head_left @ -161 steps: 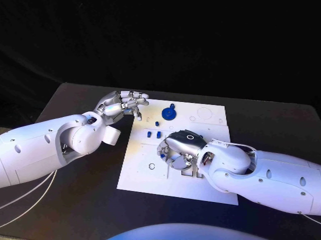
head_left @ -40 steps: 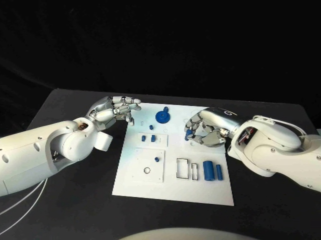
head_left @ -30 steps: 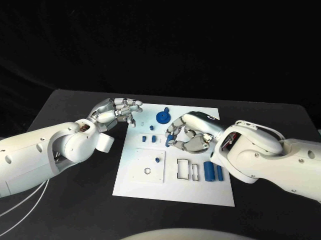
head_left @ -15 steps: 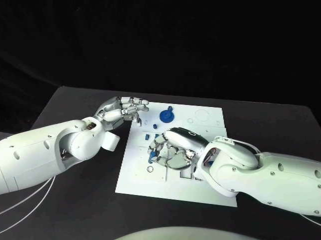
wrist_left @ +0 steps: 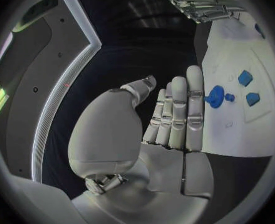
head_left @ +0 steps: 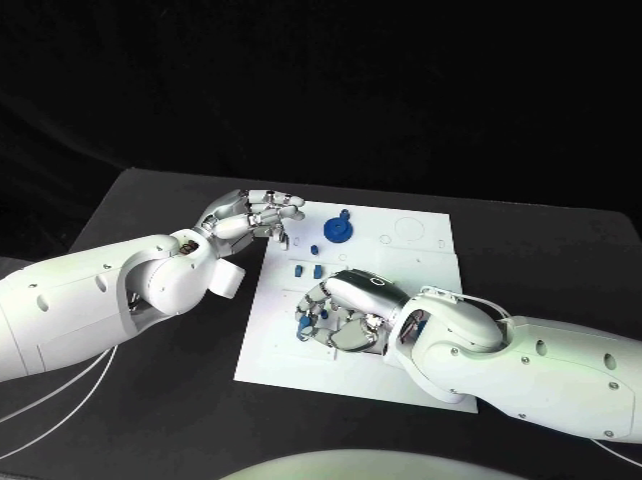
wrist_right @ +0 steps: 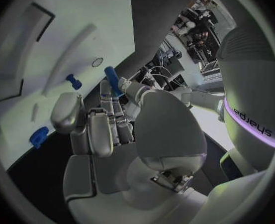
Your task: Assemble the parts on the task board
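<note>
The white task board (head_left: 425, 236) lies in the middle of the black table. My right hand (head_left: 344, 308) hovers low over the board's left middle, fingers curled downward. It pinches a small blue cylinder (wrist_right: 114, 80) between thumb and fingertips. A blue round part (head_left: 339, 230) with a knob stands at the board's far side, with two small blue blocks (head_left: 310, 270) just nearer. My left hand (head_left: 255, 212) hangs by the board's far left corner, its fingers (wrist_left: 177, 112) side by side and holding nothing. The right arm hides the board's near right area.
A small blue peg (wrist_right: 72, 80) stands in the board close to the right hand's fingertips. Bare black table (head_left: 163, 400) runs along the board's left and near sides. My left forearm (head_left: 105, 300) lies across the table's left part.
The right hand has travelled from the board's far right to its left middle, carrying the blue cylinder. The left hand has stayed by the far left corner.
</note>
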Robot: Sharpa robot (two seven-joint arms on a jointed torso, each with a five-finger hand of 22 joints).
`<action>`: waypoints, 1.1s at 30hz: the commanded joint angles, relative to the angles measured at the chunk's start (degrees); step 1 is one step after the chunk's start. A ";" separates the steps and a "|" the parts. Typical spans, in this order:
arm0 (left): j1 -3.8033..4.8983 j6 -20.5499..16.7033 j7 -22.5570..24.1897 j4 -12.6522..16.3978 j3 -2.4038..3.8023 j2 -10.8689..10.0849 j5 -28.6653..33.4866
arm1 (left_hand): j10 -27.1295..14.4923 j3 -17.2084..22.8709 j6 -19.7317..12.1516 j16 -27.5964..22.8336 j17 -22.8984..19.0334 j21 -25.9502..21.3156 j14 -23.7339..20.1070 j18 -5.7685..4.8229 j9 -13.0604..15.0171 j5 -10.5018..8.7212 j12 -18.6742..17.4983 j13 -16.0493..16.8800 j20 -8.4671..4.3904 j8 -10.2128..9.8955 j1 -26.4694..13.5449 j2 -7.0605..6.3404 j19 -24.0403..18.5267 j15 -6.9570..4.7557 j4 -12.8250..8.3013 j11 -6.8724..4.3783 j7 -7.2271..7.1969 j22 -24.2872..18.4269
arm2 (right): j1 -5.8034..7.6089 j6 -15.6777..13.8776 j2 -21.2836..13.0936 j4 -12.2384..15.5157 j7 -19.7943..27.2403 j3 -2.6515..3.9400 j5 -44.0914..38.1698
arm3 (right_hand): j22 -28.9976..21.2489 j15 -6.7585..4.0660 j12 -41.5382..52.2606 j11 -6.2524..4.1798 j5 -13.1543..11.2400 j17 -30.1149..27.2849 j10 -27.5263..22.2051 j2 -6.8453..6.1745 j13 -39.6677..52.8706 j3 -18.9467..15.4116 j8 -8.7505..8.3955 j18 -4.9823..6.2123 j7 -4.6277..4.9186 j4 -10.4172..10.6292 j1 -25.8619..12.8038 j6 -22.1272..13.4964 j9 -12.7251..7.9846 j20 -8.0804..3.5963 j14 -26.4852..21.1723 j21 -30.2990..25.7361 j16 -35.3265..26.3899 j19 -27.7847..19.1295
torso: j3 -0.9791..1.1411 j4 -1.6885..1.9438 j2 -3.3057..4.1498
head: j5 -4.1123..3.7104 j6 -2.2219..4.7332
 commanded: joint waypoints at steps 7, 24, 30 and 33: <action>-0.03 1.28 0.41 0.09 0.05 0.12 -0.16 | -0.36 -0.23 -0.01 0.29 0.05 0.26 -0.53 0.73 -0.07 0.12 0.25 0.00 0.23 -0.10 -0.01 0.07 -0.33 -0.02 -0.13 -0.09 0.19 0.04 | -0.37 3.01 0.58 -1.22 -0.74 -0.16 -3.93 | 0.16 -0.23 -0.37 0.02 0.40 0.15 0.32 0.46 0.09 0.37 0.34 -0.76 0.14 -0.18 0.20 -0.14 1.70 -0.14 1.95 -0.11 0.25 -0.05 | 0.01 0.01 0.00 | 0.05 -0.15; -0.03 1.31 0.34 0.10 0.05 0.06 -0.17 | -0.41 -0.30 -0.04 0.31 0.10 0.27 -0.57 0.73 -0.09 0.11 0.30 0.01 0.26 -0.10 -0.13 0.04 -0.37 0.01 -0.04 -0.08 0.20 0.06 | -0.88 2.12 1.38 -1.64 -3.34 -0.26 -7.38 | 0.62 -0.23 -0.39 0.01 0.40 0.36 0.39 0.44 0.12 0.46 0.44 -0.87 0.15 -0.39 0.34 -0.18 1.78 -0.14 2.00 0.39 0.36 0.21 | -0.06 0.05 0.00 | -0.14 -0.17; -0.02 1.32 0.29 0.10 0.05 0.01 -0.17 | -0.41 -0.30 -0.04 0.31 0.10 0.27 -0.57 0.73 -0.09 0.11 0.30 0.01 0.26 -0.10 -0.13 0.04 -0.37 0.01 -0.04 -0.08 0.20 0.06 | -1.01 1.30 1.46 -1.59 -4.08 -0.26 -7.89 | 0.72 -0.24 -0.35 -0.01 0.41 0.42 0.53 0.46 0.16 0.52 0.52 -0.89 0.14 -0.51 0.41 -0.17 1.83 -0.15 2.02 0.49 0.40 0.26 | -0.02 0.04 -0.01 | -0.01 -0.18; -0.02 1.34 0.26 0.09 0.05 0.00 -0.17 | -0.41 -0.30 -0.04 0.31 0.10 0.27 -0.57 0.73 -0.09 0.11 0.30 0.01 0.26 -0.10 -0.13 0.04 -0.37 0.01 -0.04 -0.08 0.20 0.06 | -1.06 0.84 1.50 -1.57 -4.25 -0.26 -8.00 | 0.72 -0.24 -0.35 -0.01 0.41 0.42 0.53 0.46 0.16 0.52 0.52 -0.89 0.14 -0.51 0.41 -0.17 1.83 -0.15 2.02 0.49 0.40 0.26 | -0.01 0.03 -0.02 | 0.01 -0.14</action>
